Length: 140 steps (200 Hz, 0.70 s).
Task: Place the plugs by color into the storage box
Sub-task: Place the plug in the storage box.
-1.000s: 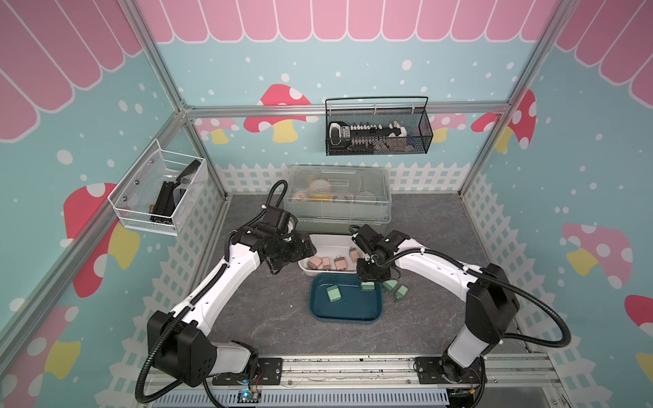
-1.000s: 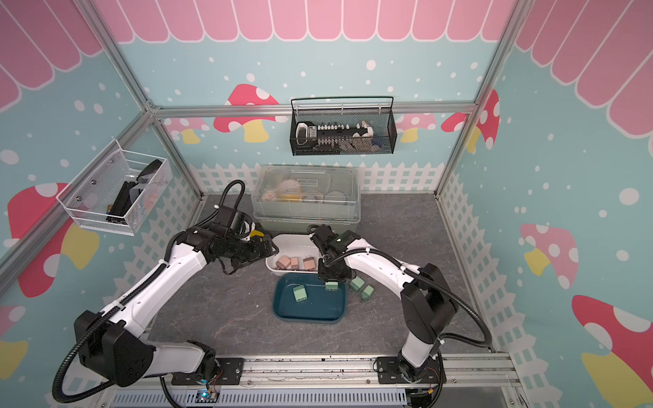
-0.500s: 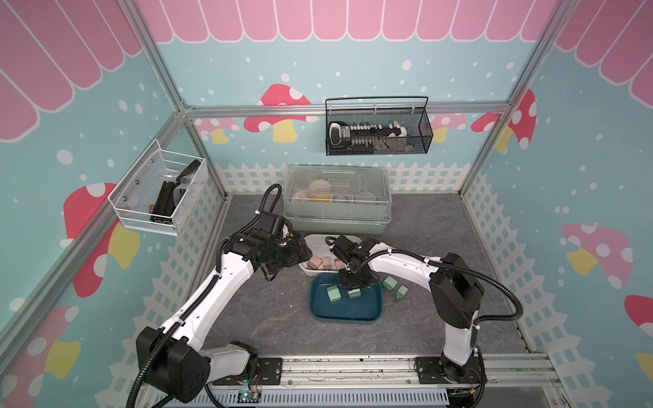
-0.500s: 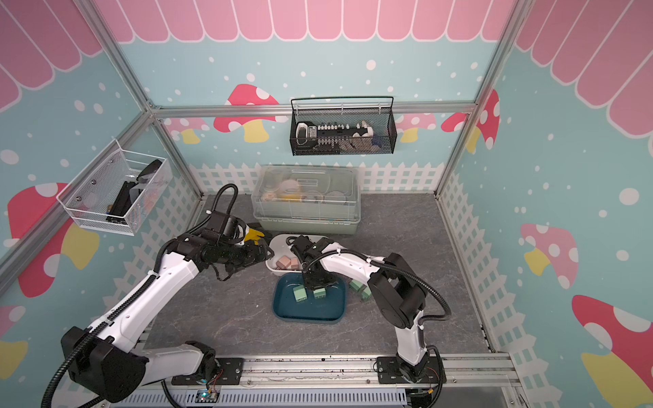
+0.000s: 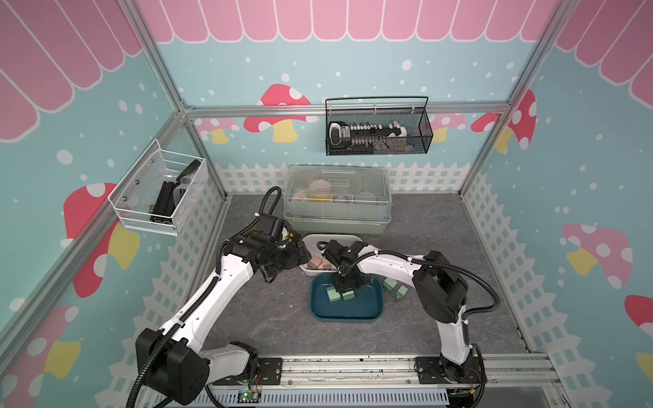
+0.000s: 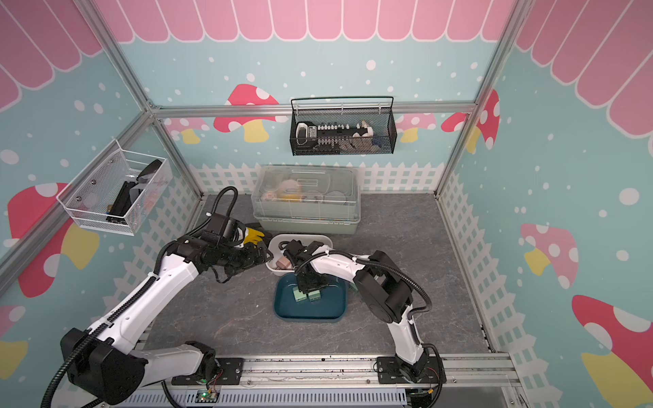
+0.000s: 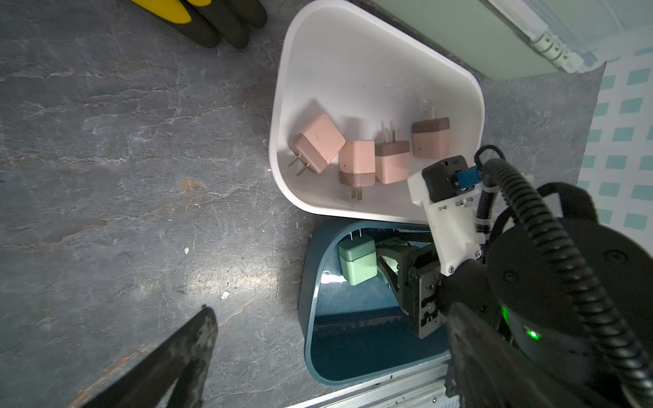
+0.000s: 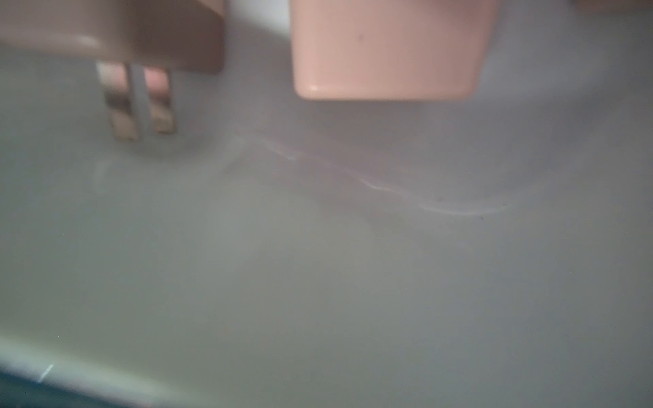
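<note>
Right claw [image 5: 344, 289] has carried a green plug [image 5: 348, 296] into the teal tub [image 5: 364, 308], pinching it; left claw [image 5: 295, 263] spread.

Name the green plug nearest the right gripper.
The green plug in the teal tub that the right gripper grips. Its neighbour lies free beside it; two others lie outside on the table.

Both top views were bright and even, with soft shadows. In the left wrist view a glare spot shone on the tabletop [image 7: 243, 282]. The right wrist view was dim and very blurry.
</note>
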Available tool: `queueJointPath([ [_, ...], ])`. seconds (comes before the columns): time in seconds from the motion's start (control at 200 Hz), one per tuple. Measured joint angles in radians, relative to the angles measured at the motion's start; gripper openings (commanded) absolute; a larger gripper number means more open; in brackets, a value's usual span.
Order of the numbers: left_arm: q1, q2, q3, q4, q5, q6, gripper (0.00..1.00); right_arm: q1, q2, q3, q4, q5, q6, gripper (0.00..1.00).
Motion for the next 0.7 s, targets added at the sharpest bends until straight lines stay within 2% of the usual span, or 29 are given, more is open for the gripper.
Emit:
queueJointPath([
  [0.075, 0.000, -0.003, -0.002, 0.000, 0.000, -0.001, 0.98, 0.007, 0.010, 0.004, 0.003, -0.003, 0.002, 0.46],
  [0.21, 0.000, -0.006, -0.002, 0.000, 0.000, -0.003, 0.98, 0.012, 0.010, 0.004, 0.007, -0.007, 0.006, 0.66],
  [0.28, 0.000, -0.006, -0.002, 0.000, 0.000, -0.003, 0.99, 0.013, 0.007, 0.004, 0.007, -0.003, 0.005, 0.72],
  [0.455, 0.000, -0.006, -0.002, 0.000, 0.000, -0.003, 0.99, 0.004, -0.052, 0.004, -0.023, 0.024, 0.014, 0.75],
  [0.7, 0.000, -0.002, -0.002, 0.000, 0.001, -0.003, 0.98, -0.100, -0.326, -0.022, -0.063, 0.060, 0.030, 0.76],
])
